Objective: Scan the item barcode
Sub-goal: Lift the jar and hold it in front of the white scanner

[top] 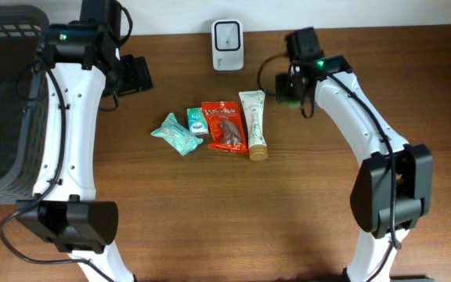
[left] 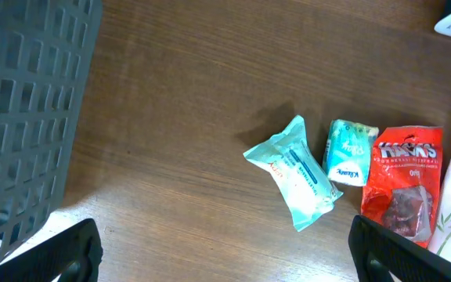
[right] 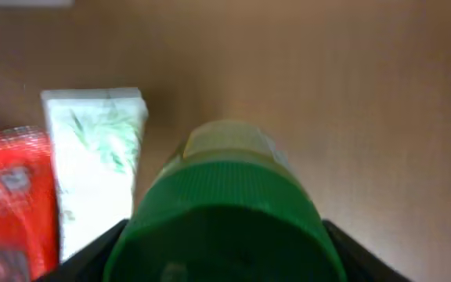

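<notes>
Seen from overhead, right gripper (top: 286, 84) at about 1 o'clock from the middle of the table (top: 312, 196), just off the 4 o'clock side of the white scanner (top: 227, 45) standing at the 12 o'clock edge. In the right wrist view, closing on a bottle (right: 225, 145) by its ribbed green cap (right: 225, 211), dark fingers (right: 77, 258) coming in on the cap at 9 and 3 o'clock. View blurred, with a paler yellow-green body beyond the cap; cannot tell whether raised off the wood or resting on it. White tube (top: 254, 124) and red snack pouch (top: 224, 125) out at 9 o'clock of the bottle. At the table's middle, a row of four side by side: teal packet (top: 175, 133) at the 9 o'clock end, then small teal tissue pack (top: 196, 120), then the pouch, then the tube at the 3 o'clock end. Left gripper (top: 135, 76) at about 10 o'clock from that row, jaws spread wide with nothing between them, only bare wood and the row showing past the fingertips. Dark lattice basket (top: 6, 19) along the 9 o'clock edge.
</notes>
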Motion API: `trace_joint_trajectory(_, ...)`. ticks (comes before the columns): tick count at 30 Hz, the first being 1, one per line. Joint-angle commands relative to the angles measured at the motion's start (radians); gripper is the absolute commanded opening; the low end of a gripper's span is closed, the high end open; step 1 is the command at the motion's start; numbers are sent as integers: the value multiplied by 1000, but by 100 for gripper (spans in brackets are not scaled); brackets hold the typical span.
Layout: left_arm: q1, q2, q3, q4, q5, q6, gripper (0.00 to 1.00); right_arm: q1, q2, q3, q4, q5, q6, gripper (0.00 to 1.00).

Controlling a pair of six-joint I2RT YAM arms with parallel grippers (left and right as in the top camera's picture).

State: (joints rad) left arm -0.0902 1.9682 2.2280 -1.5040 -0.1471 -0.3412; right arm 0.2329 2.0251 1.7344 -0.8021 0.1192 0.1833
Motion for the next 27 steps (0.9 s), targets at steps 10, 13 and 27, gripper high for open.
trace_joint_trajectory(10,5,3,-4,-1,-7,-6,99,148,29,27,697,133,-439,58)
trace_joint_trajectory(13,5,2,-4,-1,-7,-6,99,167,87,27,814,178,-462,58)
trace_joint_trajectory(27,5,2,-4,-1,-7,-6,99,245,204,27,1062,369,-743,59)
